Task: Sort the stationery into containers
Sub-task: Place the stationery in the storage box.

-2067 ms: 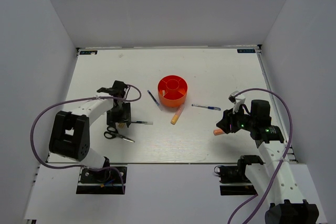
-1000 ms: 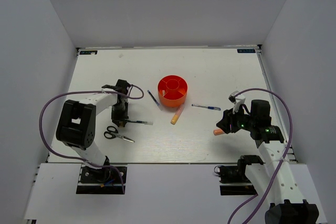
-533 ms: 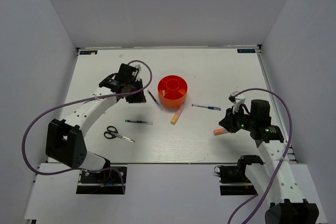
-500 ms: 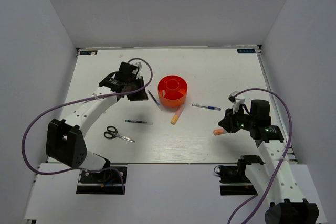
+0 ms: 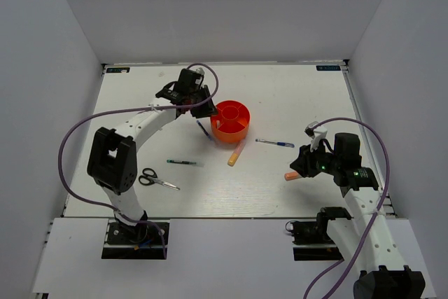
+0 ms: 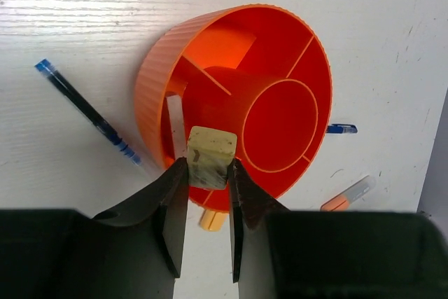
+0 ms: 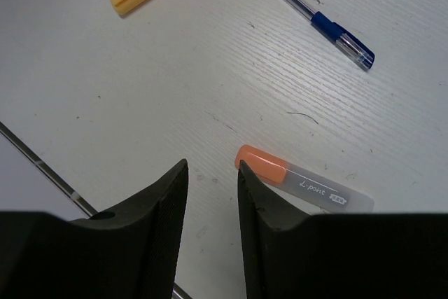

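My left gripper is shut on a small pale yellowish eraser block and holds it above the near-left compartment of the round orange-red tub, whose open top shows in the middle of the left wrist view. My right gripper is open and empty, well above the table, its fingertips just beside the orange end of the orange marker with pale cap. A blue pen lies left of the tub. A yellow-orange marker lies in front of it.
A second blue pen lies right of the tub and also shows in the right wrist view. A dark pen and black-handled scissors lie at the near left. The table's near edge is close to my right gripper.
My left gripper has lifted from beside the dark pen at the near left and moved back and right, carrying the eraser over the tub. The right arm has hardly moved.
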You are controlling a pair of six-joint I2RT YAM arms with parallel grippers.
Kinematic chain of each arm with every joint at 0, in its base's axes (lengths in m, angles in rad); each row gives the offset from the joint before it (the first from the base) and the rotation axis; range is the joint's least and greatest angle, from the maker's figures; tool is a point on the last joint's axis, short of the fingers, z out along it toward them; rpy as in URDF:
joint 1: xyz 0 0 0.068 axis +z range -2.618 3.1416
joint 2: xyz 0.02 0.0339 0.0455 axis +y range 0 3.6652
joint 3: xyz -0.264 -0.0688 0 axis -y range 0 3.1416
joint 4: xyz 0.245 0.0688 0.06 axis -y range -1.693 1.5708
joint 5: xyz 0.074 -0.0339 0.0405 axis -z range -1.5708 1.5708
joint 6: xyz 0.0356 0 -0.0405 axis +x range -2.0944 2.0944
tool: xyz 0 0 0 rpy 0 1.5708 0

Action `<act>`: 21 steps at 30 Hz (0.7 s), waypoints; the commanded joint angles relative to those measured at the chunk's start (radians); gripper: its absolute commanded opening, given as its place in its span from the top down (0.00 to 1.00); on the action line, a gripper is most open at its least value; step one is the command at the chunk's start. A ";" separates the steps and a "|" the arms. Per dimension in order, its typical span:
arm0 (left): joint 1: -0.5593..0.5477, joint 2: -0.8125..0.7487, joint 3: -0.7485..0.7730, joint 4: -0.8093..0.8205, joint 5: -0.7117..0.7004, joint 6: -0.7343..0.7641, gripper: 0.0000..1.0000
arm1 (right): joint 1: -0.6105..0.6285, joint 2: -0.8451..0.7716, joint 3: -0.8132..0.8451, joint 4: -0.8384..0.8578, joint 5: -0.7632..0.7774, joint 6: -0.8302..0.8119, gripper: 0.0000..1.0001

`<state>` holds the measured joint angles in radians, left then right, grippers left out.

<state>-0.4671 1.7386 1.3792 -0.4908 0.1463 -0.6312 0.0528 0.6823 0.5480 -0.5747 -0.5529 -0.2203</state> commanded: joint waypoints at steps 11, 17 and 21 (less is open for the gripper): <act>-0.024 0.029 0.040 0.023 -0.011 -0.013 0.73 | 0.001 -0.009 0.036 0.010 -0.012 -0.008 0.60; -0.024 0.036 0.041 0.014 -0.007 -0.015 0.65 | 0.001 -0.010 0.036 0.013 -0.012 -0.010 0.60; -0.024 0.045 0.050 0.005 -0.002 -0.019 0.61 | 0.001 -0.009 0.036 0.012 -0.012 -0.010 0.60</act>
<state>-0.4877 1.7817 1.4090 -0.4786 0.1425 -0.6460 0.0528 0.6807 0.5480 -0.5751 -0.5533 -0.2203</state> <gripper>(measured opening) 0.388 0.395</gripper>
